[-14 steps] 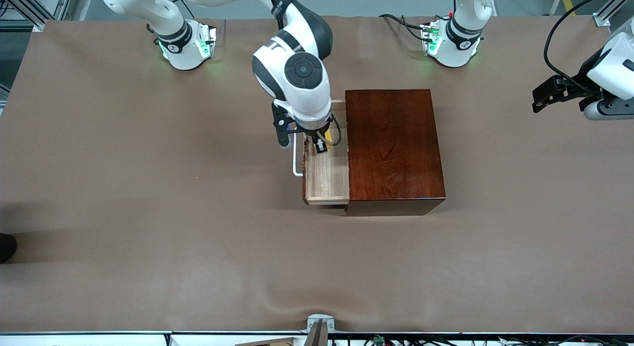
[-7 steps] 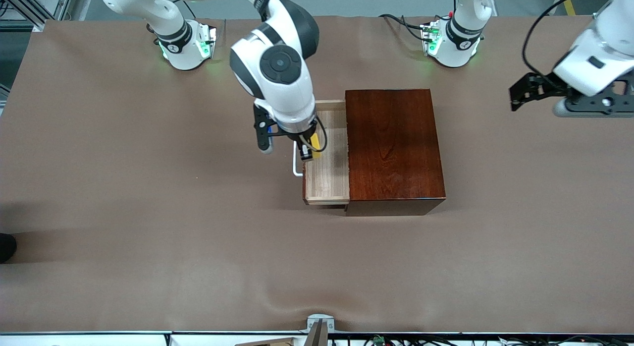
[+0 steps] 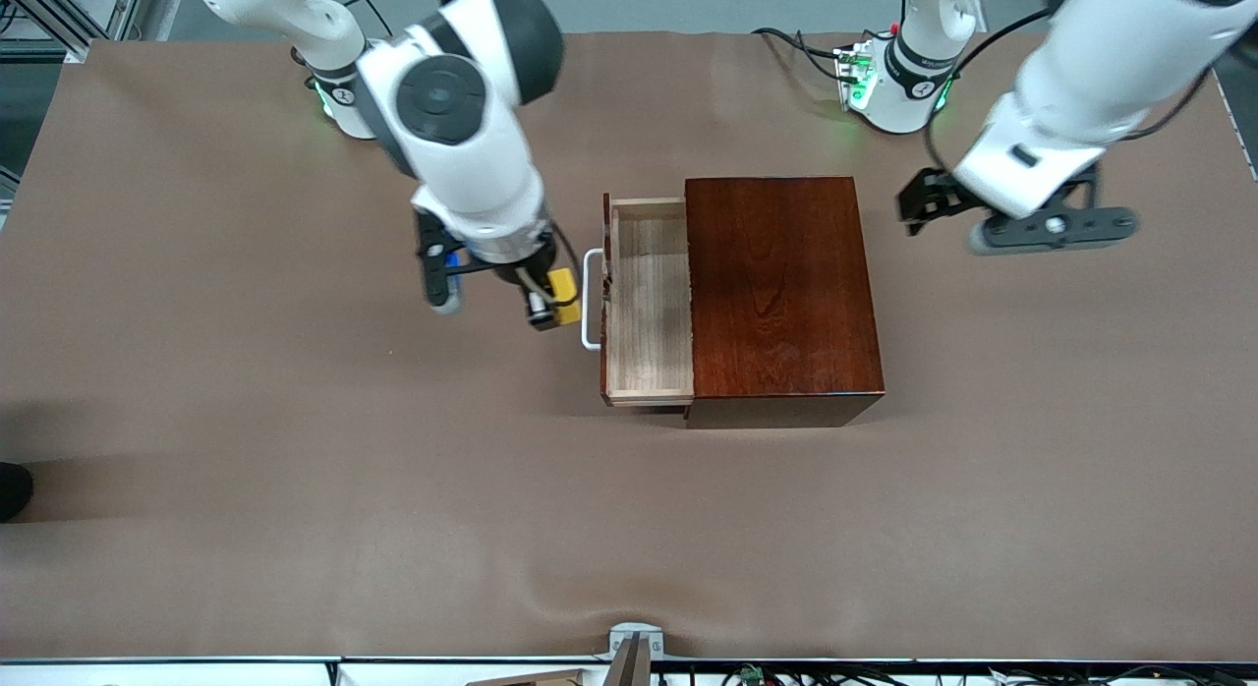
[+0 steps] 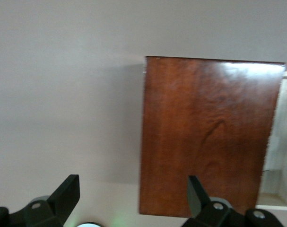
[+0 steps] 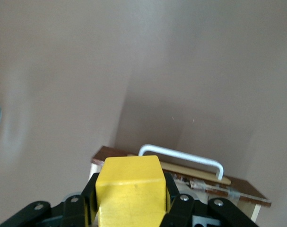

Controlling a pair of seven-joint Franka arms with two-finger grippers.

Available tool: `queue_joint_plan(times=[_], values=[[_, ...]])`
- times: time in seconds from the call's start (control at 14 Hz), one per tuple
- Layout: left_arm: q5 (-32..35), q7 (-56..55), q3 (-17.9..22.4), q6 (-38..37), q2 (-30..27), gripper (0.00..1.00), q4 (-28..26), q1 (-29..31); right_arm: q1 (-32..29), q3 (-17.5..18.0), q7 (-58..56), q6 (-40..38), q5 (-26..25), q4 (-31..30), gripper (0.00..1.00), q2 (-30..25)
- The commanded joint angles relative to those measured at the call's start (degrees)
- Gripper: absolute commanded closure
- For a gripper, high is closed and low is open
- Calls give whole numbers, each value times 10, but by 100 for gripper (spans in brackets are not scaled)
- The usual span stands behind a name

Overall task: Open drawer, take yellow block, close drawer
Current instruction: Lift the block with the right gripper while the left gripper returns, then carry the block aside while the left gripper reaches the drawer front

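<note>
The yellow block (image 3: 566,297) is clamped in my right gripper (image 3: 552,307), which hangs over the bare table just beside the drawer's white handle (image 3: 588,299). In the right wrist view the yellow block (image 5: 129,187) fills the space between the fingers of the right gripper (image 5: 130,201), with the handle (image 5: 181,156) past it. The drawer (image 3: 649,322) stands pulled out of the mahogany box (image 3: 776,293), its pale tray bare. My left gripper (image 3: 922,200) hovers open above the table at the left arm's end of the box. Box (image 4: 209,137) and left gripper (image 4: 132,185) both show in the left wrist view.
Brown cloth covers the table (image 3: 295,450). The two arm bases (image 3: 373,96) (image 3: 899,91) stand along the edge farthest from the front camera. A small metal bracket (image 3: 634,642) sits at the edge nearest that camera.
My right gripper has risen out of the drawer with the yellow block and moved past the handle toward the right arm's end. The left arm has swung in toward the box.
</note>
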Motion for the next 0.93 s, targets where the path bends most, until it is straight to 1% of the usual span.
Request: queue_joint_plan(times=[0.0, 0.14, 0.29, 0.43, 0.71, 0.86], values=[[-7, -84, -6, -6, 68, 0, 76, -45, -32, 8, -44, -14, -7, -7, 100, -28], [-6, -131, -6, 17, 98, 0, 94, -72, -46, 6, -76, -26, -8, -7, 100, -33], [-6, -169, -7, 48, 114, 0, 95, -95, -69, 6, -115, -33, -6, -7, 100, -45], [-6, -236, -5, 71, 134, 0, 99, -127, -93, 7, -155, -45, -2, -6, 100, -55], [2, -357, 0, 118, 187, 0, 131, -185, -125, 7, -243, -72, 0, -6, 100, -65], [4, -429, 3, 156, 210, 0, 136, -214, -140, 7, -292, -74, -1, -6, 100, -76]])
